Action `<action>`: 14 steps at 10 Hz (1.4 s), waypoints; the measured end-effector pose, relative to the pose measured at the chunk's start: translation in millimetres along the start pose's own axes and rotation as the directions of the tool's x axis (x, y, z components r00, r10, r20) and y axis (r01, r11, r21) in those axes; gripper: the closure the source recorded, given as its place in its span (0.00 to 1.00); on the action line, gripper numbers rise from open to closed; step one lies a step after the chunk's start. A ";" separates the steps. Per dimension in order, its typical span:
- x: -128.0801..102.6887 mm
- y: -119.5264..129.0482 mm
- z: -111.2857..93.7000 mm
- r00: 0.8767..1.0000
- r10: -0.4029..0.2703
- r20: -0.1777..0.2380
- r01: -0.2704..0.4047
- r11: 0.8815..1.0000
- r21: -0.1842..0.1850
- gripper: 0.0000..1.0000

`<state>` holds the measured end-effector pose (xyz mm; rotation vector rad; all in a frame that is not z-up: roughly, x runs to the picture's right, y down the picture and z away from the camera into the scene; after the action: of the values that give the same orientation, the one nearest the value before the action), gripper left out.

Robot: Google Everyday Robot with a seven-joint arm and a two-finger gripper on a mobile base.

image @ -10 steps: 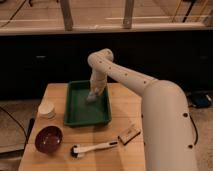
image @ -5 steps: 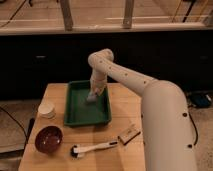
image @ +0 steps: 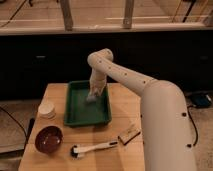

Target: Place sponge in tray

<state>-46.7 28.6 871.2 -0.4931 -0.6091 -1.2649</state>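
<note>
Along the tabletop's (image: 122, 114) front edge lie a brush (image: 93, 148), red bowl (image: 48, 139) and wooden block (image: 129, 134). Beyond, the gripper (image: 95, 90) hangs inside the green tray's (image: 79, 109) far right side, at the pale sponge (image: 91, 97); whether it grips cannot be told.

You've got 1 rectangular dark green plastic tray (image: 82, 112), 1 small pale grey-blue rectangular sponge (image: 91, 98), 1 round dark red bowl (image: 48, 139), 1 white-handled brush with a black head (image: 93, 148), 1 tan wooden-looking block (image: 129, 134) and 1 squat white round container (image: 46, 109). All sit on 1 light wooden table (image: 125, 107). 1 white arm (image: 125, 77), 1 gripper (image: 94, 92), over the tray's far right part, at the sponge.
</note>
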 end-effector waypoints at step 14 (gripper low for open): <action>-7.5 -6.9 0.0 0.999 -0.042 0.026 0.042 0.999 0.000 0.50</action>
<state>-54.8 32.4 866.2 -0.4994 -0.6438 -1.3000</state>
